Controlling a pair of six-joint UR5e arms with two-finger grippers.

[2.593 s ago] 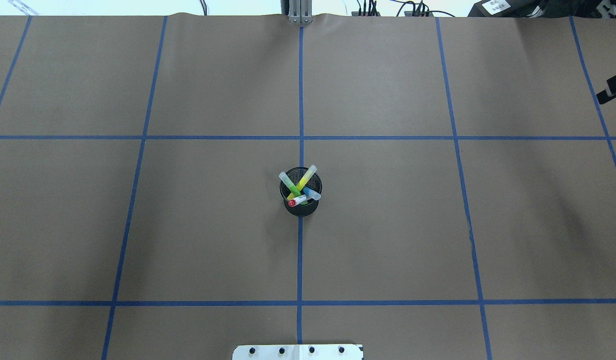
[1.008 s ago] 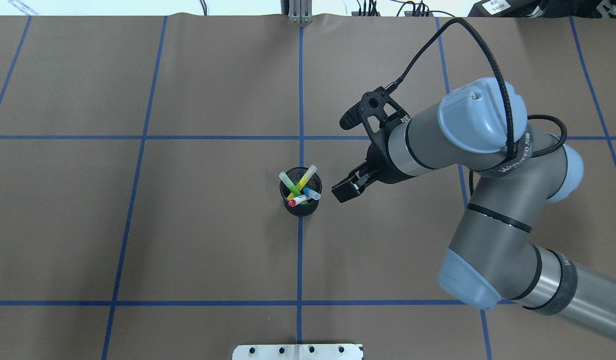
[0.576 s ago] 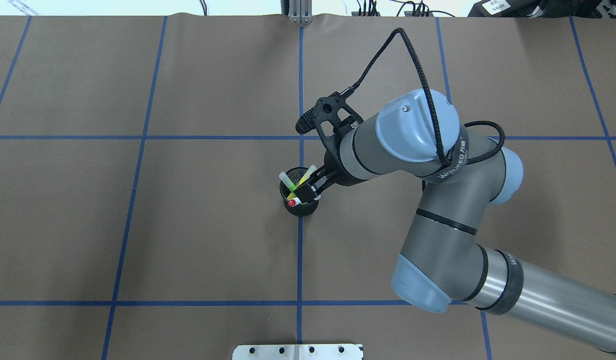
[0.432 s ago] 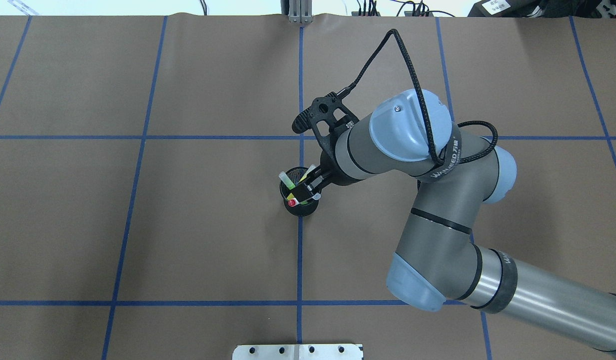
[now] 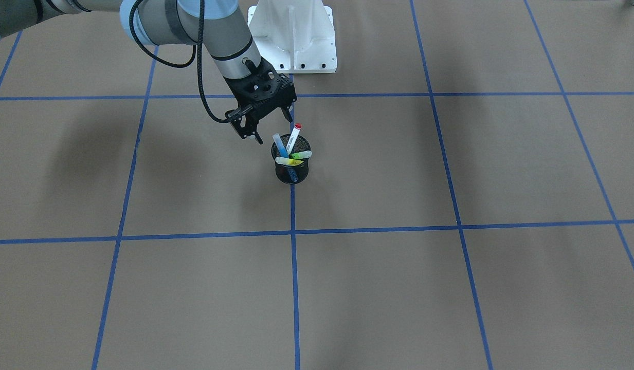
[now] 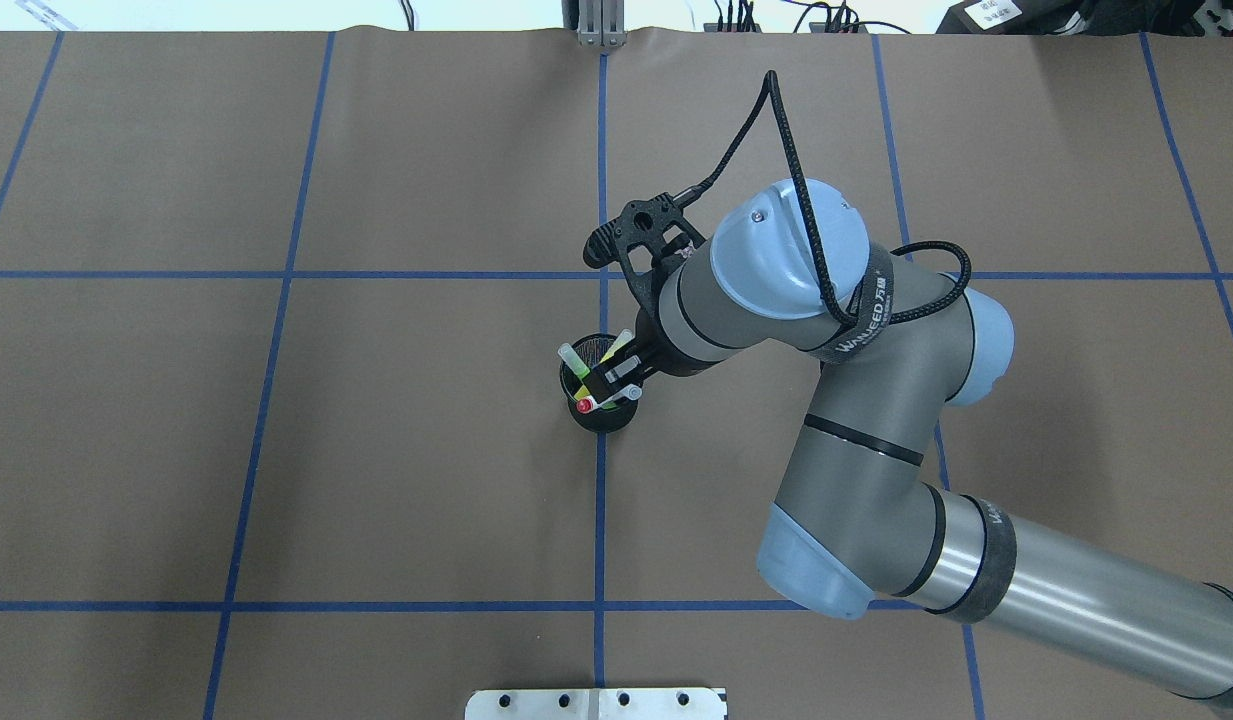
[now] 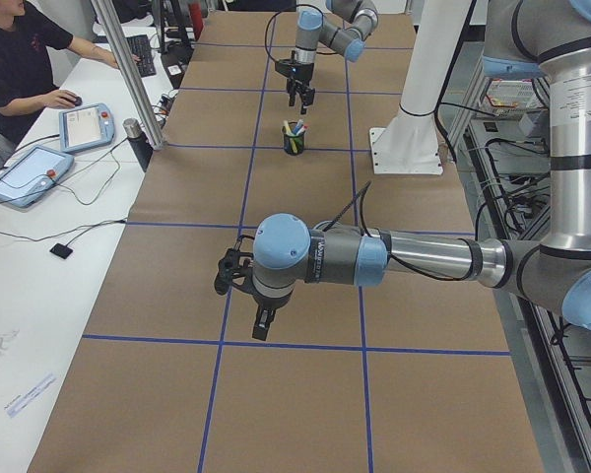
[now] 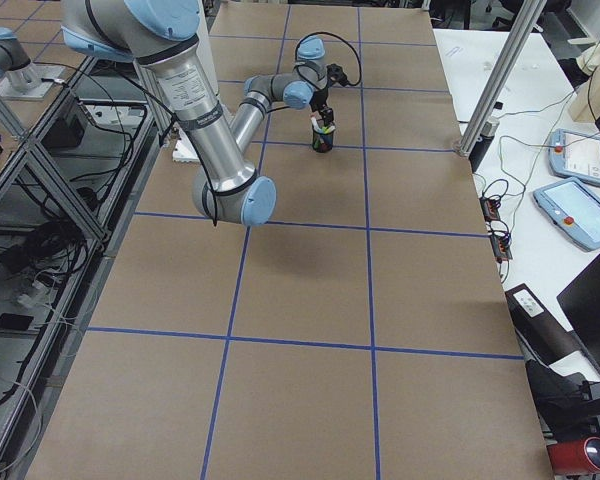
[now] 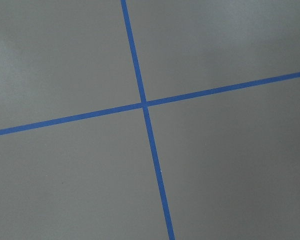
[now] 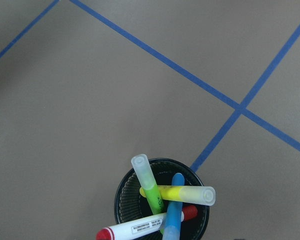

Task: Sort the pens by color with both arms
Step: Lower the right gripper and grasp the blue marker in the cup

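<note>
Front-facing: black mesh cup (image 5: pixel 292 173) sits on a blue tape line on the brown paper desk (image 5: pixel 450 288), upper centre. The right hand (image 5: pixel 269 127) is just upper left of it, fingers apart, empty. The red-capped white pen (image 5: pixel 294 134) stands steepest, cap down.

Overhead: the hand overlaps the cup mouth. Lime green pen (image 6: pixel 572 357) leans upper left, yellow pen (image 6: pixel 620 342) upper right.

Right wrist: smooth plastic barrels cross; blue pen (image 10: pixel 174 210) lies near vertical in the frame.

Exterior left: left hand (image 7: pixel 262 323) hangs over bare desk; cannot tell its grip.
</note>
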